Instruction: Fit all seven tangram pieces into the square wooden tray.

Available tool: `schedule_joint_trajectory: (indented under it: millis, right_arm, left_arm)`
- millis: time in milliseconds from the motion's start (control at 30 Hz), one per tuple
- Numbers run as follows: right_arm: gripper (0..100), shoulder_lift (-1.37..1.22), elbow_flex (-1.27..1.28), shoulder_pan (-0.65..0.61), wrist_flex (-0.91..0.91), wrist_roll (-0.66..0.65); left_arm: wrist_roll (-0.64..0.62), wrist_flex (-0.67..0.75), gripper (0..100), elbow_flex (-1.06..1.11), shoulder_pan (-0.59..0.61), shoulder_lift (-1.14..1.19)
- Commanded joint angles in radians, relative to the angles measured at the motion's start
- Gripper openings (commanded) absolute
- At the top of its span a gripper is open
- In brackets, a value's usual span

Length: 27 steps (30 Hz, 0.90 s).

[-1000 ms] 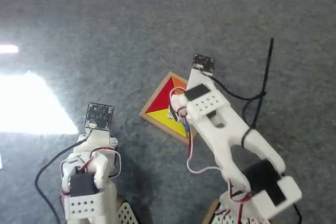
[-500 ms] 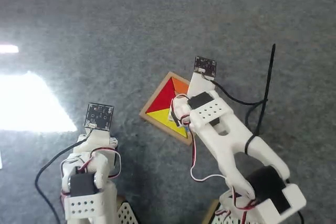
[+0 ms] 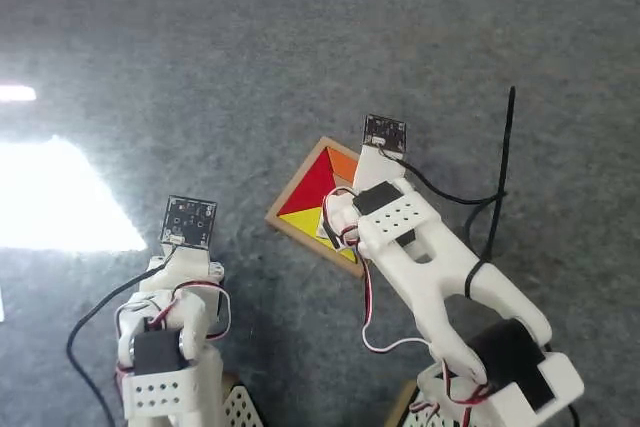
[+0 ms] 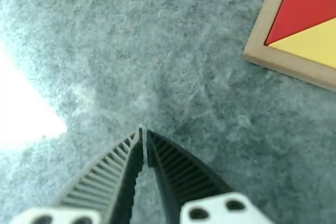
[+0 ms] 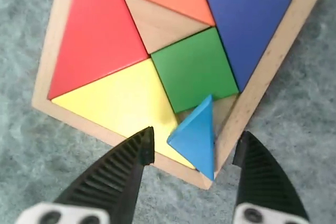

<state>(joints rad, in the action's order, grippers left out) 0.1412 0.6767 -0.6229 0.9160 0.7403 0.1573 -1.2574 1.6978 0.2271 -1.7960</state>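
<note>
The right arm has eased back toward its base over the last second, so from above I can see more of the tray [image 5: 49, 61]. The right end effector [image 5: 195, 134] is spread wide, one finger on either side of the small blue triangle [image 5: 197, 135], and as far as I can see it grips nothing. That triangle sits at the tray's corner next to the green square [image 5: 197, 69], but it isn't down. It lies askew, one edge riding over the yellow piece [image 5: 121, 100] and its tip over the tray's rim, with bare wood showing in the gap beside it. The other six pieces look flat and home. I'd say the last piece is released but not seated, so it needs a turn and a nudge. The left arm hasn't budged. Its left end effector [image 4: 144, 131] is pinched together over bare counter [image 4: 131, 40], just off the tray's red-and-yellow corner.
</note>
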Motion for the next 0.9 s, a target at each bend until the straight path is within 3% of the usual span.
schedule_joint_trajectory:
  millis: [0, 133, 533, 867]
  right_arm:
    - [24.5, 0.058, -0.031, -0.036, -0.002, 0.031]
    - [24.7, 0.045, -0.017, -0.105, -0.039, 0.046]
    - [24.7, 0.061, -0.014, -0.116, -0.038, 0.046]
    - [24.8, 0.217, -0.011, -0.189, -0.018, 0.023]
  left_arm:
    - [0.005, -0.005, 1, -0.015, -0.005, -0.02]
    - [0.005, -0.005, 1, -0.015, -0.005, -0.02]
    - [0.005, -0.005, 1, -0.015, -0.005, -0.02]
    - [0.005, -0.005, 1, -0.015, -0.005, -0.02]
